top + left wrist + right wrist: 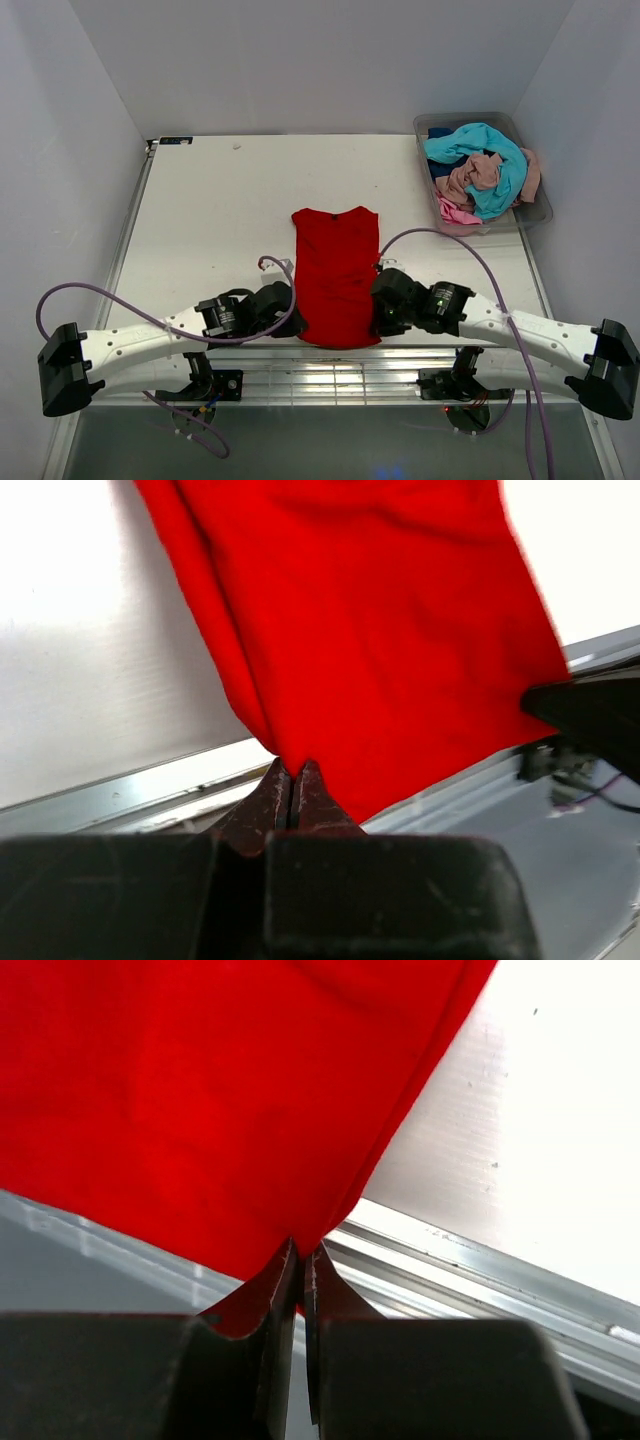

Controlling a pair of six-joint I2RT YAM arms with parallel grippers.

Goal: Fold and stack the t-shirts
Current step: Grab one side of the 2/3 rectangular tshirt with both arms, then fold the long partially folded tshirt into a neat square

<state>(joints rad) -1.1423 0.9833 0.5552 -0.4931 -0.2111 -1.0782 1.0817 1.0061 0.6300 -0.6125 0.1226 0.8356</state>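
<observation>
The red t-shirt [336, 272] lies as a long narrow strip on the table, its near end over the front edge. My left gripper [292, 322] is shut on the near left corner of the red cloth [370, 630], pinched at my fingertips [292, 780]. My right gripper [378, 318] is shut on the near right corner of the red cloth [200, 1100], pinched at its fingertips [303, 1258]. The other t-shirts, turquoise [480, 150], dusty pink [470, 180], bright pink [455, 211] and dark blue, lie heaped in a bin.
The clear grey plastic bin [534, 212] stands at the table's back right corner. The white table [220, 210] ends in a metal rail [340, 365] at the front. White walls close in the left, right and back.
</observation>
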